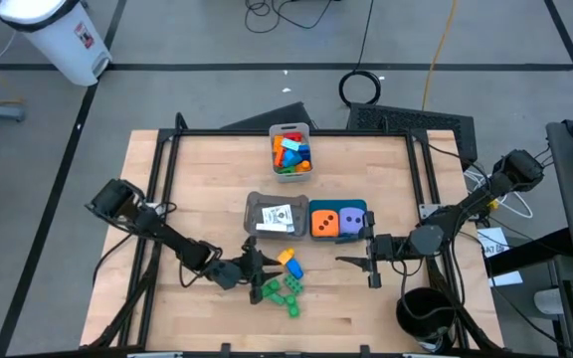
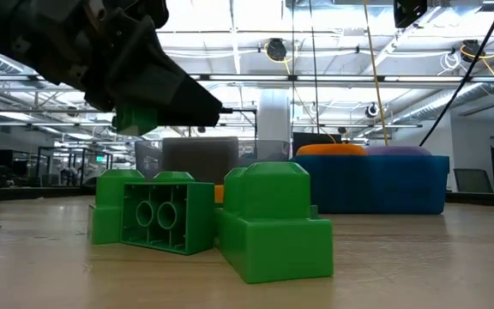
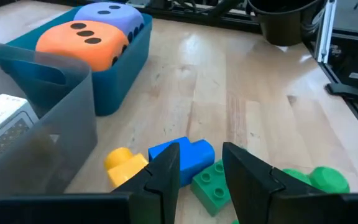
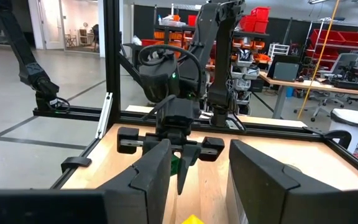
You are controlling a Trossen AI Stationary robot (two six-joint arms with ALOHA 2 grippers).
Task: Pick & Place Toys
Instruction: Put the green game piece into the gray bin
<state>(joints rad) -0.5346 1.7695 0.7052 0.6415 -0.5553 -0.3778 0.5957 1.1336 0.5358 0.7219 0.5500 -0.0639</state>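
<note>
My left gripper hovers just left of a loose heap of bricks near the table's front: three green bricks and a blue and a yellow brick. It is shut on a small green brick, which is off the table. In the left wrist view its fingers frame the blue brick, the yellow brick and a green brick lying flat on the wood. My right gripper is open and empty, right of the heap, beside the teal bin. My left gripper holds the small green brick between its two fingers, which slant down from the table's left. The brick sits under the dark fingers and clear of the table. The fingers hide which faces they are on. The right wrist view shows green between them.
A grey bin with white-edged cards and a teal bin with an orange and a purple die stand at mid-table. A pale grey bin with bricks stands at the far edge. A black round container sits on the table near the front right corner.
</note>
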